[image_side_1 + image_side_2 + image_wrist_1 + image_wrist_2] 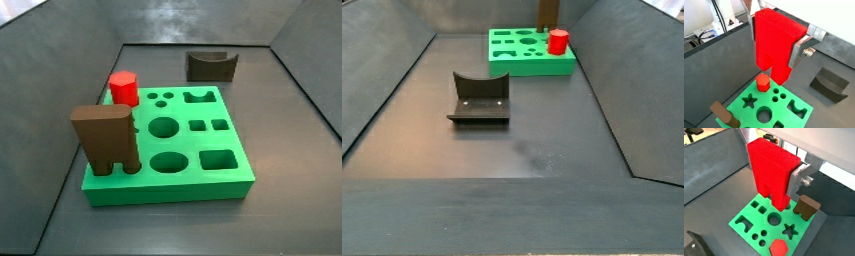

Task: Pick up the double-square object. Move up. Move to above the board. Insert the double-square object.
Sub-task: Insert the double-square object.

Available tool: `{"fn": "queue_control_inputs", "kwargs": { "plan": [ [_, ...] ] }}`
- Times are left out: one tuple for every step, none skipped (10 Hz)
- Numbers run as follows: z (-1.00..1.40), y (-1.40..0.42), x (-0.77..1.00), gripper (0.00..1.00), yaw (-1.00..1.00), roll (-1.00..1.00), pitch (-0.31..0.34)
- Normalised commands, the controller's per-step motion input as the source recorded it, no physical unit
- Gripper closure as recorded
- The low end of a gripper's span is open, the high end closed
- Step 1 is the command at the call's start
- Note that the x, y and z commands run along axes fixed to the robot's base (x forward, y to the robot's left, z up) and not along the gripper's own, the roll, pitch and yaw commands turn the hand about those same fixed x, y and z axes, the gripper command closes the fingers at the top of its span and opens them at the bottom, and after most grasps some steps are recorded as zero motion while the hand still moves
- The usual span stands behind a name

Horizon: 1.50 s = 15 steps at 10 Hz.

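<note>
The double-square object (776, 42) hangs in the air above the board (791, 120), pinched between the jaws of the gripper (777, 175), its two legs pointing down. One silver finger (807, 47) shows flat against the block's side in both wrist views; the opposite finger is only partly hidden behind the red body. Neither side view reaches high enough to show gripper or block, so how far they sit above the board I cannot tell.

The risk I see is in the lining up. The two legs must meet the pair of small square holes (209, 126), and from the wrist views the legs seem to hover over the board's edge region rather than plainly over that pair. If the arm comes down off-centre or slightly turned, the legs would land on green surface, and the block could tilt in the grip or shove the board across the floor. The red peg (123, 88) stands at a corner of the board and the tall brown block (108, 138) at another corner, both sticking up; a sideways pass made too low could clip either one. The peg looks closest to the hanging legs in a wrist view.

Counting: one red double-square object, one green board, one red peg, one brown block, one dark grey curved-top block (478, 98) lying on the floor well apart from the board, and one gripper.
</note>
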Motion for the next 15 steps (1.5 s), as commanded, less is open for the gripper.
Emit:
{"fn": "queue_control_inputs", "kwargs": {
  "plan": [
    [-0.24, -0.11, 0.21, 1.0, 0.02, 0.0, -0.064],
    [-0.35, -0.13, 0.37, 1.0, 0.16, 0.05, -0.114],
    [-0.32, -0.19, 0.68, 1.0, 0.11, 0.21, -0.031],
    [-0.31, -0.15, 0.8, 1.0, 0.13, 0.22, -0.004],
    [-0.37, -0.11, 0.74, 1.0, 0.15, 0.19, -0.036],
    [-0.44, -0.09, 0.66, 1.0, 0.18, 0.15, -0.077],
    [-0.4, -0.12, 0.59, 1.0, 0.24, 0.18, -0.091],
    [-0.37, -0.15, 0.57, 1.0, 0.25, 0.21, -0.083],
    [-0.37, -0.16, 0.59, 1.0, 0.23, 0.19, -0.09],
    [-0.35, -0.15, 0.61, 1.0, 0.22, 0.19, -0.09],
    [-0.36, -0.15, 0.6, 1.0, 0.23, 0.19, -0.087],
    [-0.41, -0.18, 0.56, 1.0, 0.25, 0.2, -0.081],
    [-0.54, -0.25, 0.33, 1.0, 0.4, 0.18, -0.116],
    [-0.64, -0.33, 0.27, 1.0, 0.36, 0.21, -0.161],
    [-0.68, -0.33, 0.27, 1.0, 0.34, 0.23, -0.156]
  ]
}}
